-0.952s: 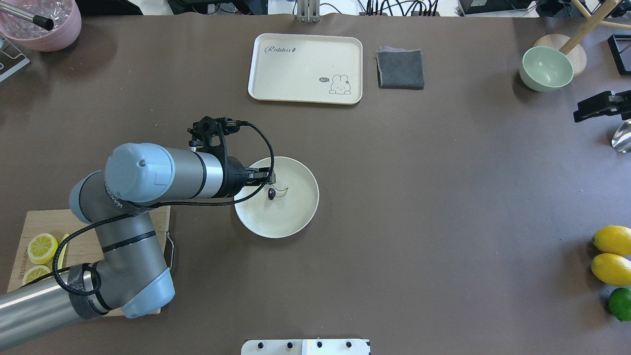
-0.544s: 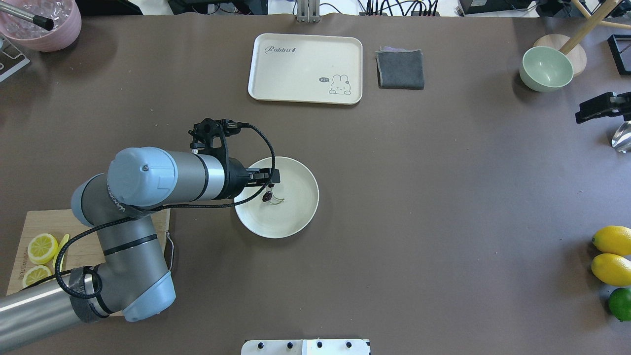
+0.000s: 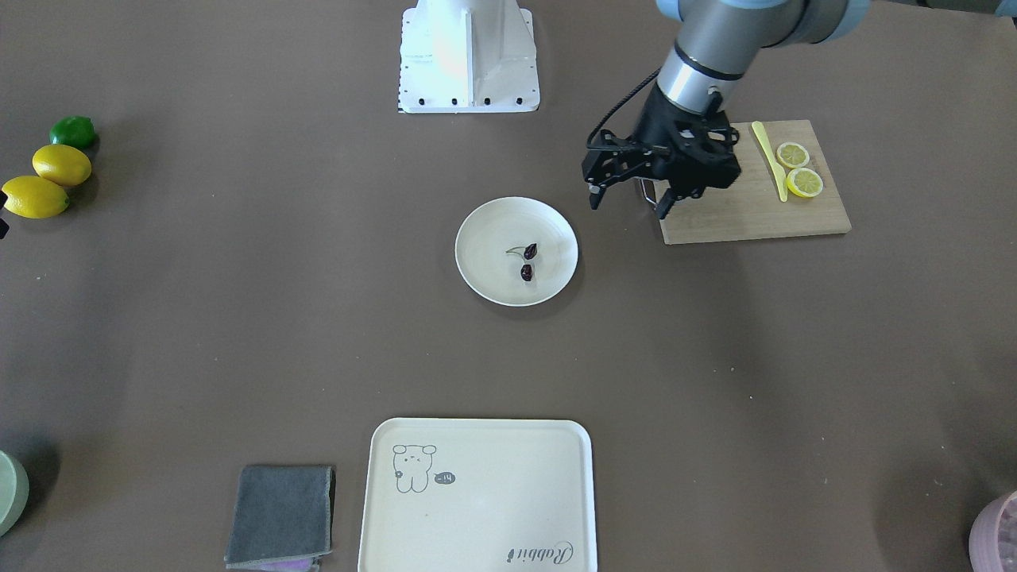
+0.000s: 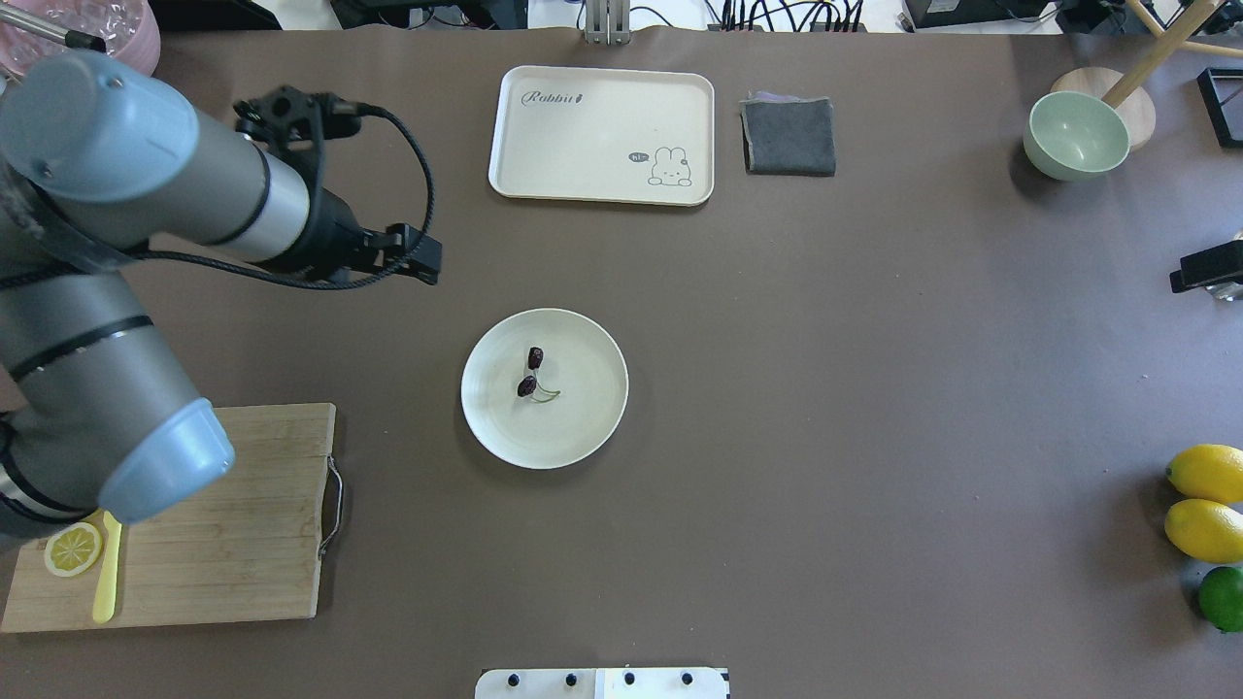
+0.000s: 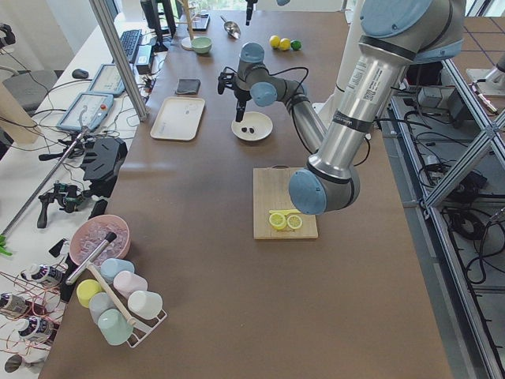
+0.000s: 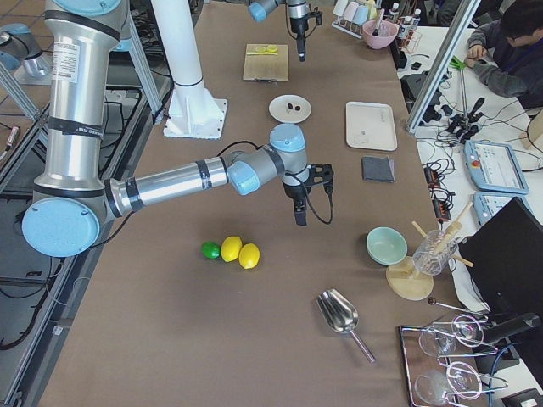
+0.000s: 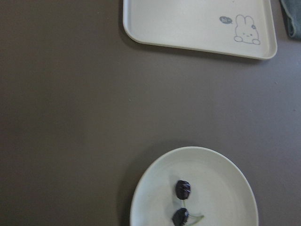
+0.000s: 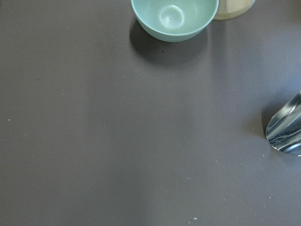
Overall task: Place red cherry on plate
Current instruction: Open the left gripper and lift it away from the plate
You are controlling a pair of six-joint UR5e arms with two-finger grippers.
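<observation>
The red cherry [image 4: 531,373], a pair of dark fruits on a thin green forked stem, lies inside the round cream plate [image 4: 583,427] near its middle. It also shows in the front view as the cherry [image 3: 527,262] on the plate [image 3: 477,274], and low in the left wrist view as the cherry [image 7: 181,202]. My left gripper [image 3: 629,205] hangs open and empty, raised above the table and off the plate toward the cutting board. Only a black part of my right gripper [image 4: 1204,269] shows at the far right edge; I cannot tell its state.
A cream tray [image 4: 602,136] with a rabbit drawing and a folded grey cloth [image 4: 789,136] lie at the far side. A wooden cutting board [image 4: 233,524] with a lemon slice sits near left. A green bowl [image 4: 1076,134], two lemons [image 4: 1204,500] and a lime are on the right.
My left gripper has let go of the cherry, risen and drawn back off the plate to the upper left. The cherry now lies free on the plate. The right gripper has slid further toward the right edge.
</observation>
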